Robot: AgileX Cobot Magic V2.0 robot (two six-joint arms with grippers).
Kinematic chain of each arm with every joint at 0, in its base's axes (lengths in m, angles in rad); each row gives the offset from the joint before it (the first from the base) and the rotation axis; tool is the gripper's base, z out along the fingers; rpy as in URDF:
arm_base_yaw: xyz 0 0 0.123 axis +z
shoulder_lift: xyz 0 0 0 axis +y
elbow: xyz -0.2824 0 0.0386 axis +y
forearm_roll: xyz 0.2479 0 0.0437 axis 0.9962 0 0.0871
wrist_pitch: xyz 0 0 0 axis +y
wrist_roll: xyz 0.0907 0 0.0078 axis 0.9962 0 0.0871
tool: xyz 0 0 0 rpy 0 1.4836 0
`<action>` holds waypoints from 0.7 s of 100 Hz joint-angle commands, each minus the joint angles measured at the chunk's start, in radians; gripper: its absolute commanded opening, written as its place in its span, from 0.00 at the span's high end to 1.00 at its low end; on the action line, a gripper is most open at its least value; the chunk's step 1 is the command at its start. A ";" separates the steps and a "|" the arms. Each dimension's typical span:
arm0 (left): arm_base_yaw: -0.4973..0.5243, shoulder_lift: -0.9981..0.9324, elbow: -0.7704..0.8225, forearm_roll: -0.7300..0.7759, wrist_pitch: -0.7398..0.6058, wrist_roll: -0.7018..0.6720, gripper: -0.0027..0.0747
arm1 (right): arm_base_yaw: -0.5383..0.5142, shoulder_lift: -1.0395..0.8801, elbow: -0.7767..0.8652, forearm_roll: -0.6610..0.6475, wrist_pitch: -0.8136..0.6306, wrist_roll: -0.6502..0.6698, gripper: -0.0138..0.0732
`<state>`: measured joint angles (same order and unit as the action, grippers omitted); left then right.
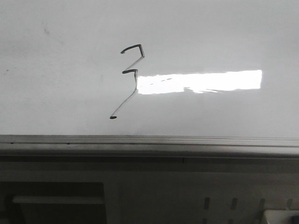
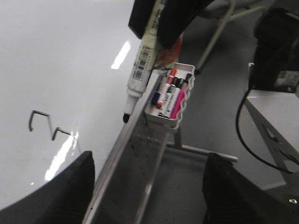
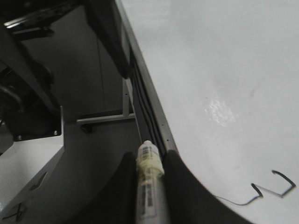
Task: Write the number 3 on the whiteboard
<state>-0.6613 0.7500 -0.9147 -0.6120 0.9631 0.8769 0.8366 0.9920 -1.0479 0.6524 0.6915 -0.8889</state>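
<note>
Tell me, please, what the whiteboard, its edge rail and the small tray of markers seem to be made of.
The whiteboard looks like a smooth, glossy coated panel: it mirrors a bright rectangular glare. The edge rail appears to be grey brushed metal, probably aluminium, given its dull linear sheen. The marker tray seems to be white moulded plastic, with a wavy rim and rounded corners, though painted metal cannot be excluded.
</note>
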 commanded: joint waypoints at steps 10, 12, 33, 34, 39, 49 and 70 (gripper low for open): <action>0.001 0.093 -0.086 -0.102 0.041 0.051 0.37 | 0.079 0.033 -0.091 -0.032 -0.021 -0.032 0.89; 0.001 0.101 -0.092 -0.106 0.043 0.051 0.37 | 0.087 0.035 -0.096 -0.038 -0.021 -0.032 0.89; 0.001 0.152 -0.106 -0.126 0.047 0.055 0.37 | 0.120 0.066 -0.107 -0.041 -0.023 -0.032 0.89; 0.001 0.151 -0.106 -0.126 0.047 0.055 0.38 | 0.120 0.066 -0.107 -0.041 -0.023 -0.032 0.89; 0.001 0.156 -0.106 -0.129 0.047 0.059 0.39 | 0.121 0.069 -0.107 -0.039 -0.023 -0.032 0.89; 0.001 0.162 -0.106 -0.160 0.045 0.085 0.43 | 0.130 0.069 -0.107 -0.037 -0.032 -0.032 0.89; 0.001 0.193 -0.106 -0.200 0.047 0.107 0.49 | 0.171 0.069 -0.107 -0.033 -0.065 -0.032 0.89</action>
<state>-0.6613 0.9362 -0.9882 -0.7485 1.0394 0.9794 0.9938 1.0737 -1.1171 0.5938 0.7004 -0.9077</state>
